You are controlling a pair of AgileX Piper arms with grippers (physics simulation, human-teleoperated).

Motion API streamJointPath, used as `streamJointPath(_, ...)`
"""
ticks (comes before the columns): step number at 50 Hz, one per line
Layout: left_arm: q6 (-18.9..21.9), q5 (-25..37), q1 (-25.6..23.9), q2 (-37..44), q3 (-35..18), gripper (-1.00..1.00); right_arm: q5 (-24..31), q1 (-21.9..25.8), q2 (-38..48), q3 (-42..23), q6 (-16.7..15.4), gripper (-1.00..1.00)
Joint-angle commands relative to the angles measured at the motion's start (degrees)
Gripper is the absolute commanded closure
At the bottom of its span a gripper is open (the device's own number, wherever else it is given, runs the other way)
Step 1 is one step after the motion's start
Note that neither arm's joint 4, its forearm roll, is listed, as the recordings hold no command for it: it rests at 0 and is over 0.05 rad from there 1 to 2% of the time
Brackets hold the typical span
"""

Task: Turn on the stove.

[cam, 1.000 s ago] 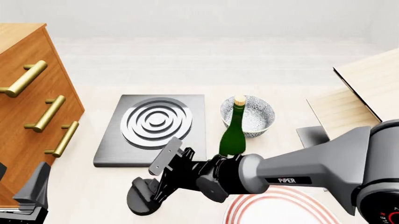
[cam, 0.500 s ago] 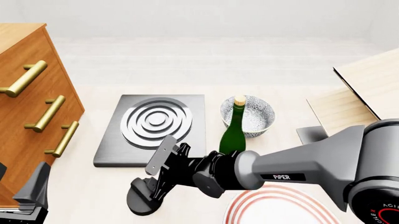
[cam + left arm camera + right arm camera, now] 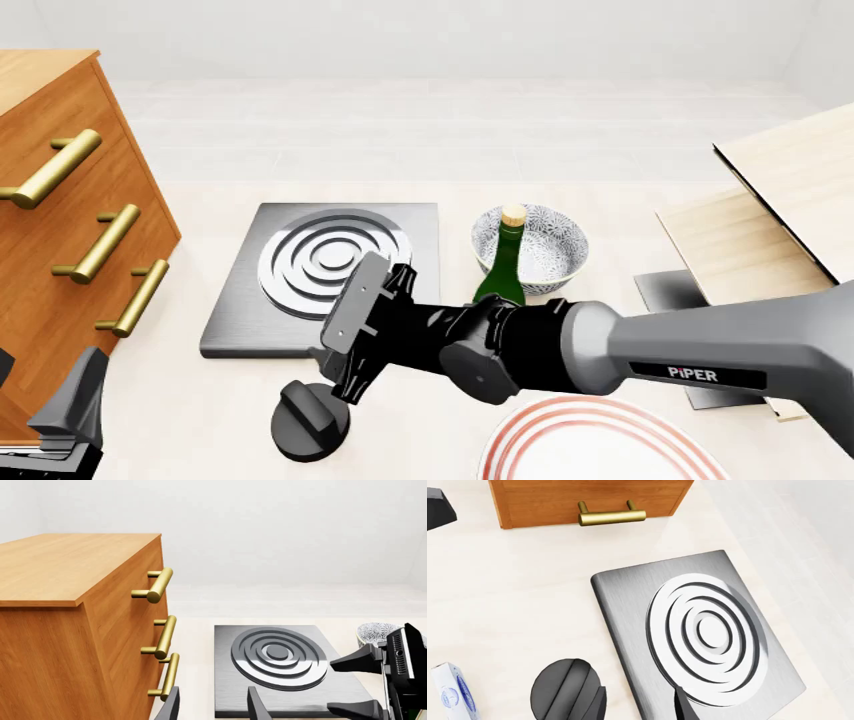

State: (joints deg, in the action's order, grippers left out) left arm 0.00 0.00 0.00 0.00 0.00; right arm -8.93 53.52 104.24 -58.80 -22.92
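Front view: right end effector (image 3: pixel 344 350) above knob (image 3: pixel 311 420)

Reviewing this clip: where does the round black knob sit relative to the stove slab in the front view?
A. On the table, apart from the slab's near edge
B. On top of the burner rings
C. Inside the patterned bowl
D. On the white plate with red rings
A: the knob rests on the bare table, nearer the camera than the stove slab and not touching it.

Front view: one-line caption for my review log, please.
Right gripper open above the black knob, just in front of the stove slab; green bottle and patterned bowl alongside.
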Motion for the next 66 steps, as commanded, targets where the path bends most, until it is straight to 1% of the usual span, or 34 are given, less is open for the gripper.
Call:
streamJointPath(1, 0.0, 0.0, 0.0, 0.0, 0.0, -1.0, 0.6, -0.15, -5.54, 1.78, -2.31, -1.0)
streamJointPath(3, 0.0, 0.0, 0.0, 0.0, 0.0, -1.0, 0.45, 0.2, -6.1, 2.25, -1.94, -1.0)
streamJointPath(4, 0.0, 0.0, 0.0, 0.0, 0.0, -1.0, 0.69, 0.83, -6.47, 2.33, -1.11, -1.0)
streamJointPath(10, 0.0, 0.0, 0.0, 0.0, 0.0, -1.0, 0.88, 1.31, -8.72, 4.24, -0.54, -1.0)
streamJointPath(21, 0.0, 0.0, 0.0, 0.0, 0.0, -1.0, 1.97, 0.09, -15.54, 7.47, 1.36, -1.0)
streamJointPath(23, 0.0, 0.0, 0.0, 0.0, 0.0, -1.0, 2.55, -0.15, -18.09, 8.06, 3.27, -1.0)
streamJointPath(27, 0.0, 0.0, 0.0, 0.0, 0.0, -1.0, 3.04, -0.69, -21.27, 9.65, 3.18, -1.0)
streamJointPath(29, 0.0, 0.0, 0.0, 0.0, 0.0, -1.0, 2.7, -1.78, -23.98, 10.88, 5.21, -1.0)
streamJointPath(35, 0.0, 0.0, 0.0, 0.0, 0.0, -1.0, 1.55, -1.42, -27.34, 14.37, 6.28, -1.0)
streamJointPath(37, 0.0, 0.0, 0.0, 0.0, 0.0, -1.0, 1.57, -1.88, -28.93, 15.15, 7.11, -1.0)
streamJointPath(39, 0.0, 0.0, 0.0, 0.0, 0.0, -1.0, 1.56, -2.19, -30.47, 16.33, 6.94, -1.0)
streamJointPath(46, 0.0, 0.0, 0.0, 0.0, 0.0, -1.0, 2.01, -4.16, -35.61, 19.84, 8.65, -1.0)
streamJointPath(52, 0.0, 0.0, 0.0, 0.0, 0.0, -1.0, 1.45, -4.5, -39.18, 23.41, 9.82, -1.0)
streamJointPath(57, 0.0, 0.0, 0.0, 0.0, 0.0, -1.0, 1.4, -6.2, -43.91, 26.36, 11.8, -1.0)
streamJointPath(58, 0.0, 0.0, 0.0, 0.0, 0.0, -1.0, 1.41, -6.34, -44.64, 26.89, 12.8, -1.0)
streamJointPath(61, 0.0, 0.0, 0.0, 0.0, 0.0, -1.0, 2.28, -6.91, -47.62, 28.28, 14.02, -1.0)
streamJointPath(66, 0.0, 0.0, 0.0, 0.0, 0.0, -1.0, 3.94, -8.68, -53.08, 30.6, 14.03, -1.0)
